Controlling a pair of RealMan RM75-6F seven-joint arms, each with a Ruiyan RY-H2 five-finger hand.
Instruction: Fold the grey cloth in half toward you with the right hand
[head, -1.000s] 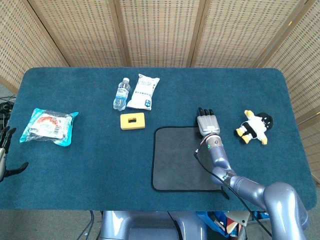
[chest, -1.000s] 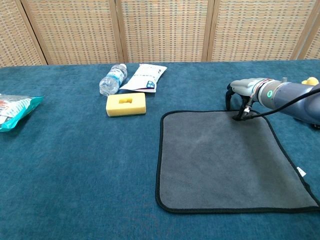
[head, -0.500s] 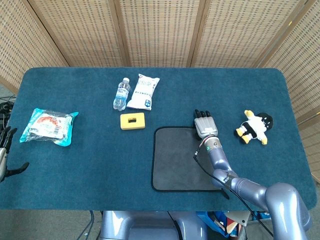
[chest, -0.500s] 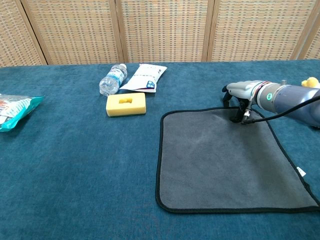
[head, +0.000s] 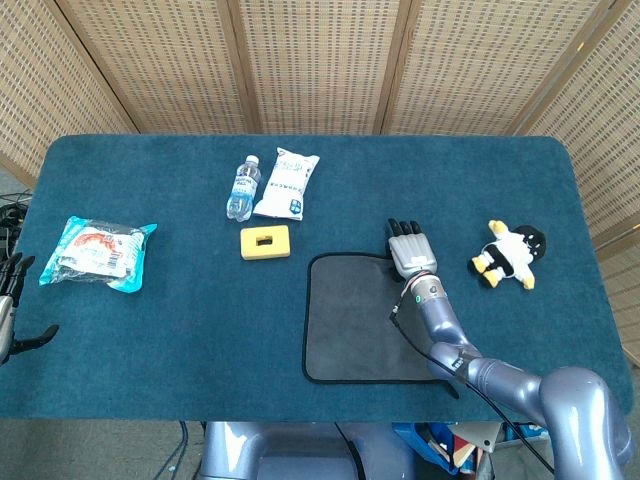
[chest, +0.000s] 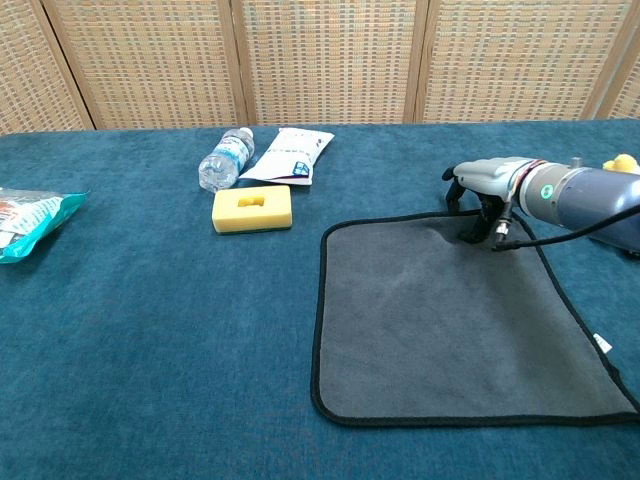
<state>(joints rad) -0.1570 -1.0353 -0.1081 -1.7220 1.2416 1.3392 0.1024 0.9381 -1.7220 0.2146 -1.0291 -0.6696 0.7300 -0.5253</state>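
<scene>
One cloth: grey cloth (chest: 460, 320) lies flat, near right.
Right hand (chest: 482, 185): fingers curled down onto the cloth's far edge.
Left hand (head: 10, 300): far left edge, finger state unclear.

The worktop (head: 180, 330) is covered in dark teal carpet-like fabric, with rounded corners. The grey cloth (head: 355, 320) lies flat on it, black-edged, toward the near edge. Just beyond the cloth's far left corner sits a yellow sponge block (head: 265, 242). Further back from the cloth lie a small water bottle (head: 242, 187) on its side and, beside it, a white packet (head: 286, 183). Well to the cloth's left rests a teal snack bag (head: 98, 252). To the cloth's right lies a plush toy (head: 508, 254).
</scene>
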